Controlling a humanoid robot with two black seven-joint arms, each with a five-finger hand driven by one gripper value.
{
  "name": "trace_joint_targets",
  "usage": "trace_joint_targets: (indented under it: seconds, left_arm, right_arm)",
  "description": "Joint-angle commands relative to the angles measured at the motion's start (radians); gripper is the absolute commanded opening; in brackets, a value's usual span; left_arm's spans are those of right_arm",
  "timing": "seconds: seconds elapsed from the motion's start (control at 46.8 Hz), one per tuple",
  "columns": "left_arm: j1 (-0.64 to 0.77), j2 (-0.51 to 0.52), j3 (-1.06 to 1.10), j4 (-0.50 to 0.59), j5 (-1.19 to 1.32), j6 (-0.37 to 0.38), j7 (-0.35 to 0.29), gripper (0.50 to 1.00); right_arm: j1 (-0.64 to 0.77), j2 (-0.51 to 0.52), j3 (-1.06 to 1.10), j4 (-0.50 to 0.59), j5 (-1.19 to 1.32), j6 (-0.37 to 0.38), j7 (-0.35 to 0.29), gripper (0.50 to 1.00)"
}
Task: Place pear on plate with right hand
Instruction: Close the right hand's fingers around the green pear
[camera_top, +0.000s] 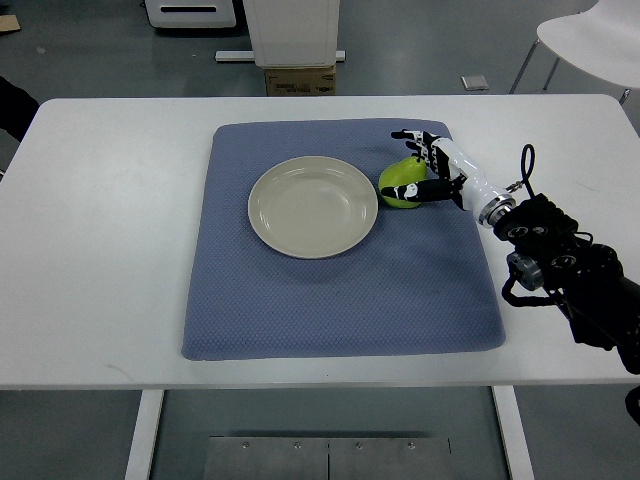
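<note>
Pear (401, 184): a green fruit lying on the blue-grey cloth mat (340, 290), just beside the right edge of the plate (313, 207) and not on it. Whether the pear touches the plate rim cannot be determined from this view.

Right hand (430, 165): white with black finger segments, entering from the picture's right on a black forearm (570, 265). The fingers (412, 136) curve over the far side of the pear, and the thumb (425, 190) lies against its near side, so the hand is open around the fruit. The pear appears to rest on the mat; whether it is lifted clear cannot be confirmed.

Plate: round, cream-coloured, shallow, positioned on the upper middle of the mat, with nothing on it.

Mat: spread flat across the centre of the white table (100, 250), its edges well inside the table edges.

Left arm: not visible in the top view.

Beyond the far table edge: grey floor, a cardboard box (299, 79) beneath a white cabinet (292, 30), and part of a white chair (590, 40) at the upper right.
</note>
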Motion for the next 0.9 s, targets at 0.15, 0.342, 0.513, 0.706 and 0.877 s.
trace_joint_targets:
  seconds: [0.15, 0.342, 0.513, 0.706, 0.877]
  left_arm:
    - [0.0, 0.0, 0.0, 0.0, 0.0, 0.0, 0.0, 1.0]
    - [0.0, 0.0, 0.0, 0.0, 0.0, 0.0, 0.0, 1.0]
    - [0.0, 0.0, 0.0, 0.0, 0.0, 0.0, 0.0, 1.0]
    - [0.0, 0.0, 0.0, 0.0, 0.0, 0.0, 0.0, 1.0]
    - [0.0, 0.0, 0.0, 0.0, 0.0, 0.0, 0.0, 1.0]
  right_arm:
    - [-0.01, 0.013, 0.0, -0.008, 0.0, -0.036, 0.004, 0.983]
    - [-0.013, 0.025, -0.002, -0.014, 0.0, -0.053, 0.004, 0.981]
    - [-0.023, 0.036, -0.002, -0.023, 0.0, -0.067, 0.004, 0.975]
    - [-0.03, 0.036, -0.034, -0.026, 0.0, -0.081, 0.016, 0.945]
    - [-0.039, 0.036, -0.037, -0.029, 0.0, -0.088, 0.019, 0.899]
